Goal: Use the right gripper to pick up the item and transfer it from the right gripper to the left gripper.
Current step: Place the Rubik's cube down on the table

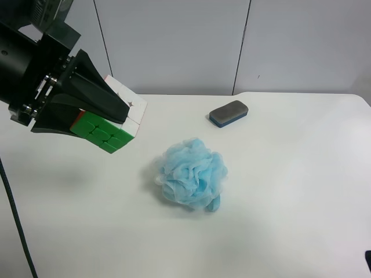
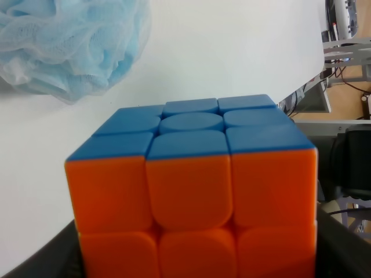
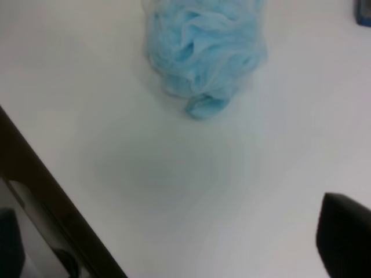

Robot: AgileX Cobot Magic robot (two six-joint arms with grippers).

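Left gripper (image 1: 110,119) is clamped on the item (image 1: 107,134), which is held off the table (image 1: 290,220) at the exterior high view's left. The item's orange and blue faces are seen close up in the left wrist view. Right gripper (image 3: 174,249) is spread apart, with nothing between the fingers. Blue puff (image 1: 191,174) is placed at 4 o'clock from the item, and the eraser (image 1: 229,113) at 1 o'clock from the blue puff.

My left gripper (image 1: 110,116) hides much of the cube (image 1: 104,132). The sponge (image 3: 203,52) is blurred and cropped at the edge; apart from it, my right gripper (image 3: 345,237) shows only two dark fingers (jaws wide open).
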